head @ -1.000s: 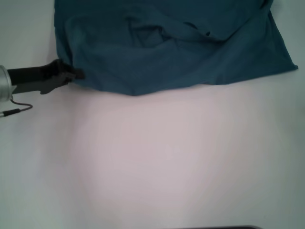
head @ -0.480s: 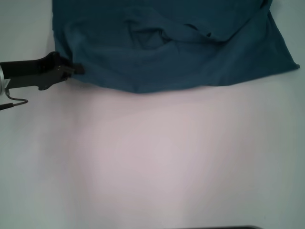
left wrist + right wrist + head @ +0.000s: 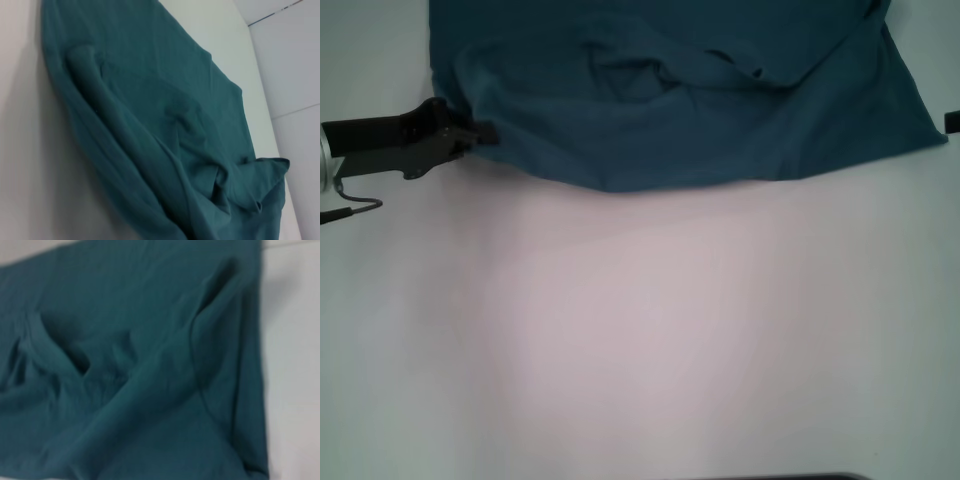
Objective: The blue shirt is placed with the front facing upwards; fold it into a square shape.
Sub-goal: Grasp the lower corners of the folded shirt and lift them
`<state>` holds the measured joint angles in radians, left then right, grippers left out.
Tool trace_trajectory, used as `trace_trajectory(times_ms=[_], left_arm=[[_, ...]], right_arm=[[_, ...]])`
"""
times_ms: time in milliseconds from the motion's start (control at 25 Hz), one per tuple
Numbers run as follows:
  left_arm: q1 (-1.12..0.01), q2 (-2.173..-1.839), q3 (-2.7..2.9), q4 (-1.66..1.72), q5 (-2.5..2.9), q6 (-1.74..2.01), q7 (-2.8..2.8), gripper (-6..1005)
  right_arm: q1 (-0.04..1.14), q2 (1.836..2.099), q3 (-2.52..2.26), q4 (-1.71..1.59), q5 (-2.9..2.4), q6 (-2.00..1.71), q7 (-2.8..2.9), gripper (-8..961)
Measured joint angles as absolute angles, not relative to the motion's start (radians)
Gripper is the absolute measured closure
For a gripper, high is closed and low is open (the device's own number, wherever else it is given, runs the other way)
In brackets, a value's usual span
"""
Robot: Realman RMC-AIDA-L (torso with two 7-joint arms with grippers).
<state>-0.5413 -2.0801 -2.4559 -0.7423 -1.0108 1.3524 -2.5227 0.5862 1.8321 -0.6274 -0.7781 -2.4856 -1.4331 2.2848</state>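
Left tool (image 3: 485, 133) low, outstretched; right tool (image 3: 952, 121) barely in view

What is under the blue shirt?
The blue shirt lies rumpled on the white table. Only the table shows around it; anything beneath is covered. The left gripper is at its near left edge.

Soft, even light with faint shadows under cloth folds; the right wrist view is blurred.

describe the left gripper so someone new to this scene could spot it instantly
Start from the white table, then the rumpled blue shirt across its far side. The left gripper is the black arm tip at the shirt's left-hand edge, the only dark hardware touching the cloth.
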Motion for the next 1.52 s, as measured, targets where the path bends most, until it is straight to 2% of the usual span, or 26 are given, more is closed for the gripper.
trace_trajectory(times_ms=[320,720,1520], left_arm=[[-0.545,-2.083,-2.456,-0.742,-1.012,1.351,-2.517,991],[-0.548,-2.085,-2.456,-0.739,-1.015,1.351,-2.515,992],[-0.558,-2.089,-2.456,-0.736,-1.016,1.351,-2.518,992]], right_arm=[[0.615,1.859,-0.691,-0.772,-2.523,-1.359,2.264,32],[0.636,1.914,-0.722,-0.764,-2.584,-1.238,2.252,34],[0.667,1.923,-0.721,-0.659,-2.577,-1.158,2.244,45]])
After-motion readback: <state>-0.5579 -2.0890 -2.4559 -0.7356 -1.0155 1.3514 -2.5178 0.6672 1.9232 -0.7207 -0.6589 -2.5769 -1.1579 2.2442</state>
